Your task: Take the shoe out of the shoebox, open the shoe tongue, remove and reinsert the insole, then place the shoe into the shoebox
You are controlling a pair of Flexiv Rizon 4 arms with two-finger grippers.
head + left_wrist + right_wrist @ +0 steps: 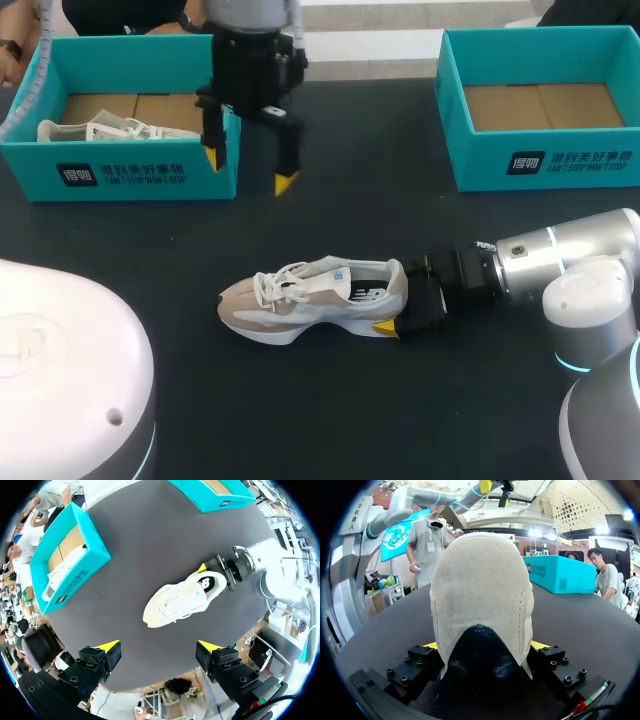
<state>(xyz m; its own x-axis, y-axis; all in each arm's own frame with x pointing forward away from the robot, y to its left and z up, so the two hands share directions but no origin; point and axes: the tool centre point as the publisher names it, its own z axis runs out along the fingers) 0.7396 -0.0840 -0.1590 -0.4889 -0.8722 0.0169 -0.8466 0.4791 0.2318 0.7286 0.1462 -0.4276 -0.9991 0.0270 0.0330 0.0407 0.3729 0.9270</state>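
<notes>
The shoe was found out of its box, upright on its sole on the dark table, with its toe towards the robot's left and its heel towards the right. The laces were seen done up and the tongue not yet lifted. Whether the insole was seated could not be told.

The right gripper was found at the heel of the shoe, one yellow-tipped finger on each side and both pressed to it. It was judged to be clamped on the heel.

The left gripper was found above the table beyond the shoe's toe end, well apart from it, its fingers spread wide and nothing between them.

Beyond the shoe on the toe side stood a blue box with a second shoe in it. Beyond the shoe on the heel side stood another blue box, in which only the cardboard floor was seen.

The removal step was judged complete and the opening of the tongue to be in hand. For the next move, the left gripper would need to be brought down over the laces and closed on the tongue's edge, while the heel is held steady.
</notes>
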